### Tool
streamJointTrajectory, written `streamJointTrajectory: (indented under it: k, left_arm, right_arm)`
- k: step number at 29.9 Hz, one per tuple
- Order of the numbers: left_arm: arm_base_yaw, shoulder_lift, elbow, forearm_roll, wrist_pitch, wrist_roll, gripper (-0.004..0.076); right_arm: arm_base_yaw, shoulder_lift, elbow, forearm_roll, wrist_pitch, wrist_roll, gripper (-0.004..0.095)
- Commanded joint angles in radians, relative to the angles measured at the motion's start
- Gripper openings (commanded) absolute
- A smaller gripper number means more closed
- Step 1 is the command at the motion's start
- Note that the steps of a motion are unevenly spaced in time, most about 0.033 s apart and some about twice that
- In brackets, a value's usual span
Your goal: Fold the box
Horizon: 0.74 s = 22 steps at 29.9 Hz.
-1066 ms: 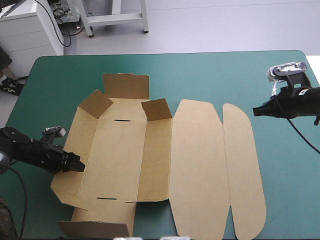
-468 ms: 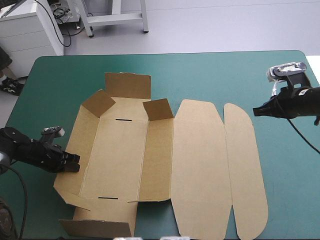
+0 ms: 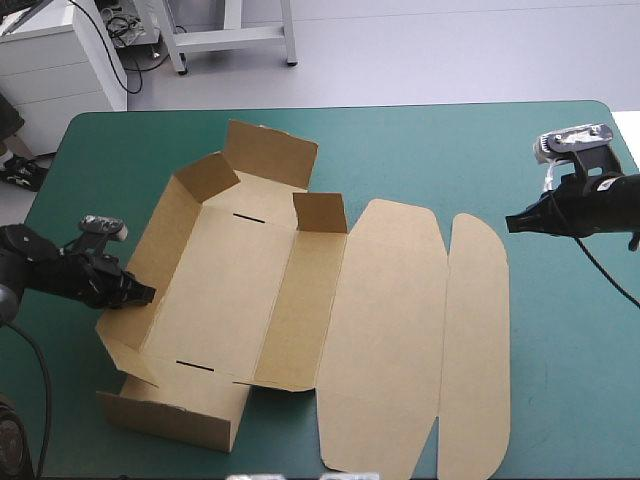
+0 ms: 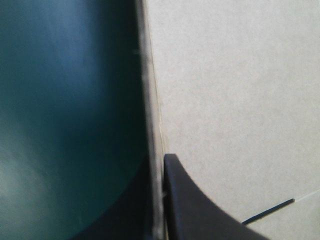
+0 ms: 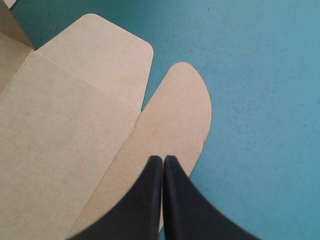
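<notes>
The brown box lies open on the teal-green cover, turned askew. Its left wall, far wall and near wall are raised, and two corner tabs stand up at the far end. The lid panel and its rounded tuck flap lie flat to the right. My left gripper is shut on the left wall's top edge; in the left wrist view the board runs edge-on between the fingers. My right gripper is shut and empty, just right of the flap; it hangs over bare cover.
Bare teal-green cover lies between the box and the table's far and right edges. The box's near wall stands close to the table's front edge. A white cabinet stands beyond the far left corner.
My left gripper has moved toward the far edge with the left wall, tilting that wall more upright. The whole box has turned and slid, its near end swinging left. The right arm has stayed put.
</notes>
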Motion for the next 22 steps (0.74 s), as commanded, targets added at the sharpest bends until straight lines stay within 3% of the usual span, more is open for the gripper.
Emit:
streamJointTrajectory:
  k: [1, 9, 22]
  left_arm:
    - [-0.099, -0.025, -0.139, 0.051, -0.053, 0.020, -0.0008]
    - [-0.371, -0.025, -0.290, 0.274, -0.299, 0.018, -0.0008]
    - [-0.718, 0.046, -0.292, 0.674, -0.658, 0.015, -0.0008]
  right_arm:
    - [-0.008, -0.022, -0.023, 0.016, -0.032, -0.002, -0.0015]
    - [-0.008, -0.022, -0.023, 0.016, -0.032, 0.022, -0.0015]
    - [-0.008, -0.022, -0.023, 0.016, -0.028, 0.044, -0.0014]
